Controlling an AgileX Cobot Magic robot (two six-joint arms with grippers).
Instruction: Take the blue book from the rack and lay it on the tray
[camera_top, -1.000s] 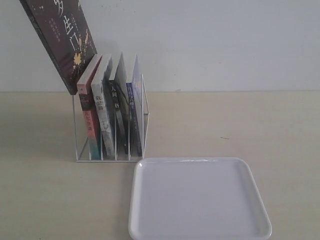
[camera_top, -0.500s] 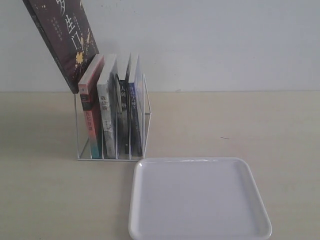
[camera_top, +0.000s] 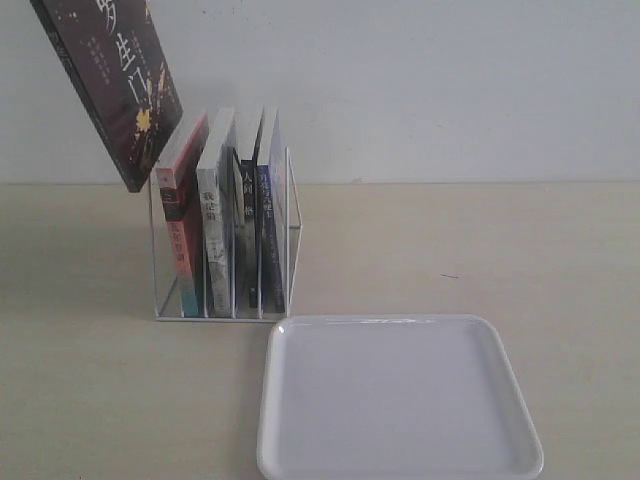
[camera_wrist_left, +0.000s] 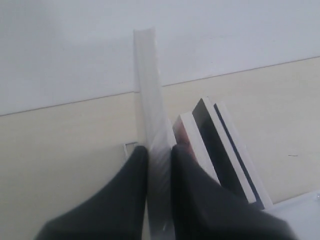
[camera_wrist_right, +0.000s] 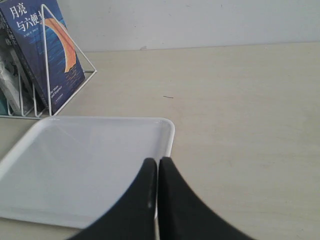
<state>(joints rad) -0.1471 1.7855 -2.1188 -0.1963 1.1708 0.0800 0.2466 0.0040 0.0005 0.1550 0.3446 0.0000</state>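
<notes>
Beige table (camera_top: 520, 260) — left gripper (camera_wrist_left: 159, 151) pinches dark book (camera_top: 110, 90) above rack (camera_top: 220, 318), perhaps freeing blue book (camera_wrist_right: 30, 45); right gripper (camera_wrist_right: 157, 162) closed over tray (camera_wrist_right: 90, 165).

- "月亮" above "与六便", in white characters, is printed on the cover of the blue book (camera_wrist_right: 35, 55).
- "生门", in large pale characters, is borne on the cover of the dark book (camera_top: 110, 85).
- Spine lettering on the shelved books (camera_top: 215, 240) is too small to be read.

Dark book (camera_top: 110, 85) in left pincer (camera_wrist_left: 159, 152) moved left; shelved bks (camera_top: 215, 230) now straighter.
</notes>
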